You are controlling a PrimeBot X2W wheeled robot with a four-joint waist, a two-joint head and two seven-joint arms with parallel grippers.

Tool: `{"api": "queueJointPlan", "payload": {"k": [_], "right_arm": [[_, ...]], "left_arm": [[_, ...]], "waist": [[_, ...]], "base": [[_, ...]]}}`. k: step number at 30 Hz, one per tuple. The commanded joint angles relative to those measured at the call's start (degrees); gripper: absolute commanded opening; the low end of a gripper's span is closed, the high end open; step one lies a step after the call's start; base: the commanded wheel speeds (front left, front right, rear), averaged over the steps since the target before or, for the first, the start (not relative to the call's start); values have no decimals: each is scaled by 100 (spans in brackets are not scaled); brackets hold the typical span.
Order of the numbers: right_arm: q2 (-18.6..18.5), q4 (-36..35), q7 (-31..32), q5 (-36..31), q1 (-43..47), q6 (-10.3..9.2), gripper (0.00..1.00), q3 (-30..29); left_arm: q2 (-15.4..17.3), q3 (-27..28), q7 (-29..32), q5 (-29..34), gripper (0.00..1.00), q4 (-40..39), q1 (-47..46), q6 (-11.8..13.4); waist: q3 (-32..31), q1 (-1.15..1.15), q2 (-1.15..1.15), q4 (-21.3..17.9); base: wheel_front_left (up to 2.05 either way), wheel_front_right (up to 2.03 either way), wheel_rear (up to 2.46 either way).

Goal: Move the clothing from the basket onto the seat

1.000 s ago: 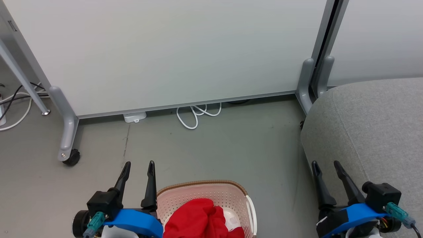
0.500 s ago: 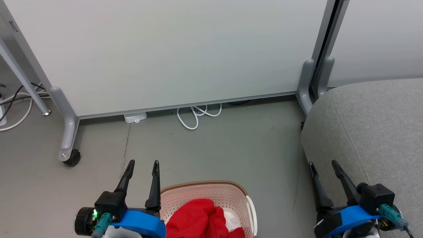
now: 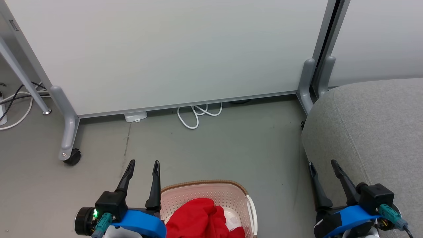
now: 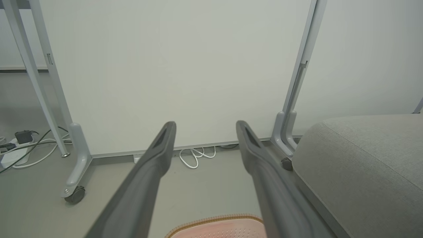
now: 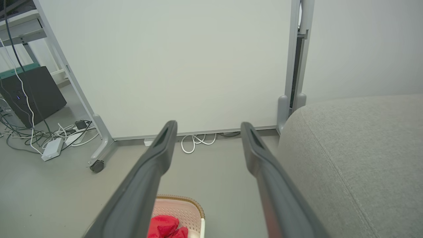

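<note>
Left tool (image 3: 144,161), right tool (image 3: 321,162): spread apart, empty.

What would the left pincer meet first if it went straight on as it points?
The left pincer would probably reach the white partition panel, low near the white cable; path looks free, depth unclear.

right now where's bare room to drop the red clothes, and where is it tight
The seat's visible top is bare, beside the right gripper. The floor between the basket and the partition is open, apart from a white cable loop. Tight: inside the basket, where the clothing is heaped, with the left gripper beside its rim.
</note>
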Motion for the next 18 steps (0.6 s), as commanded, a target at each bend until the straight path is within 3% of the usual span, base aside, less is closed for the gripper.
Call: {"api": "queueJointPlan", "payload": {"k": [1,8,18], "right_arm": [[-36,-29,-27,25,19,3,100,11],[-35,-104,-8,-50,-126,3,100,99],[-34,-303,-28,-185,-600,3,100,217]], "left_arm": [[16,-25,-30,-12,100,10,-55,23],[15,0,-29,12,100,104,-91,-8],[20,-65,-25,157,100,483,-534,-137]], "waist": [[15,0,0,-8],[273,0,0,-153],[1220,0,0,-468]], "base": [[0,0,0],[0,0,0],[0,0,0]]}}
